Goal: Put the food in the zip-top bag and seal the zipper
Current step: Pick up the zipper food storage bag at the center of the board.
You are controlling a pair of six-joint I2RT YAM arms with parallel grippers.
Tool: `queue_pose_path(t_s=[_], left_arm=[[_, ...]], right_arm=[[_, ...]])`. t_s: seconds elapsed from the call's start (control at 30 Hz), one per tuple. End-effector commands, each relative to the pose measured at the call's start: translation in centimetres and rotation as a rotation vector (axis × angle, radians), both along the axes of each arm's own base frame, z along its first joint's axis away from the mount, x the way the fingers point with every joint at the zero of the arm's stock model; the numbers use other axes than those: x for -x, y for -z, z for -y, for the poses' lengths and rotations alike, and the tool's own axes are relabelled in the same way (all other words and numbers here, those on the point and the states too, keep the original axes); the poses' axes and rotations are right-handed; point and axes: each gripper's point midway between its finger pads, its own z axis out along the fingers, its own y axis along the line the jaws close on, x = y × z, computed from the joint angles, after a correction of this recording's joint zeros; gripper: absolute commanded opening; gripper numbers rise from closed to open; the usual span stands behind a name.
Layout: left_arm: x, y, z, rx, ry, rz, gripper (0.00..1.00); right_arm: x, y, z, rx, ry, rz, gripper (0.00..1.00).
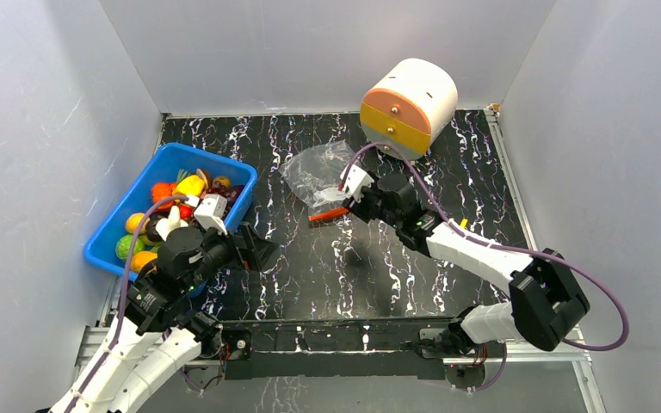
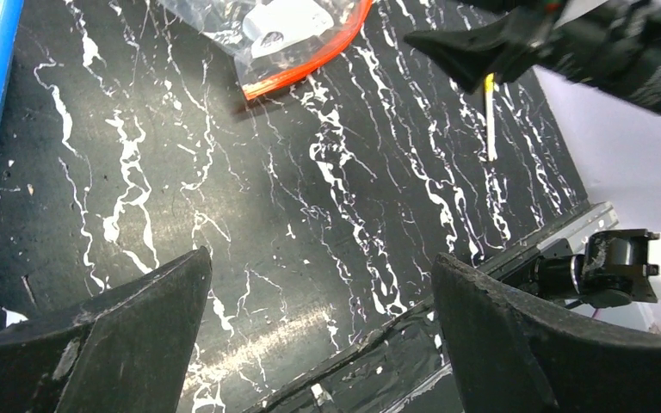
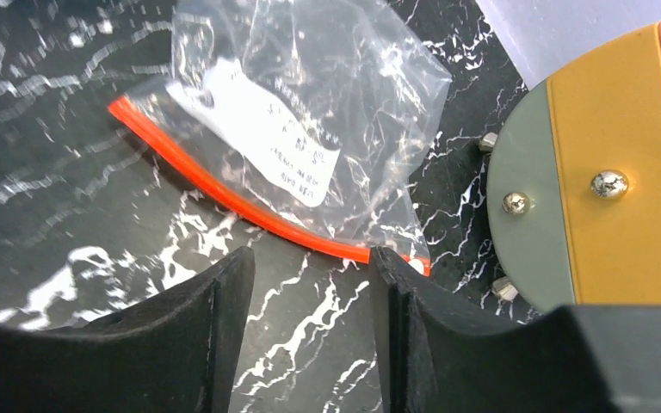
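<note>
The zip-top bag (image 1: 314, 168) lies empty and crinkled on the black marbled table, with its white label (image 3: 267, 138) facing up. Its orange-red zipper (image 3: 250, 206) runs along the near edge and also shows in the top view (image 1: 327, 215). My right gripper (image 1: 342, 200) is open high above the zipper, with its jaws (image 3: 310, 258) apart over bare table and one fingertip over the strip's end. The food (image 1: 176, 211) is piled in a blue bin (image 1: 108, 245) at the left. My left gripper (image 1: 258, 249) is open and empty beside the bin, its jaws (image 2: 323, 267) wide apart; the bag (image 2: 250, 34) is far ahead.
A round cream drawer unit with orange and yellow fronts (image 1: 409, 107) lies at the back, close behind the bag, and shows large in the right wrist view (image 3: 611, 172). A thin yellow-tipped stick (image 2: 489, 116) lies on the table by the right arm. White walls enclose three sides.
</note>
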Motion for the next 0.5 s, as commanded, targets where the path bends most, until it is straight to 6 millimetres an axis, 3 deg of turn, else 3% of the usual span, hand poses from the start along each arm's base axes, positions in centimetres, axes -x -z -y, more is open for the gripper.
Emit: queue_pose_path(t_s=[0.0,0.2,0.47], left_arm=[[0.3,-2.0,0.5,0.047,0.046,0.081,0.98],[0.4,-2.1,0.3,0.052,0.039,0.084,0.98],[0.5,-2.2,0.3,0.055,0.035,0.084,0.98]], right_arm=[[-2.2,-0.6,0.4,0.168,-0.068,0.236,0.47],[-1.8,3.5,-0.9,0.321,-0.243,0.170,0.45],[-3.2,5.9,-1.4,0.401,-0.281,0.202,0.46]])
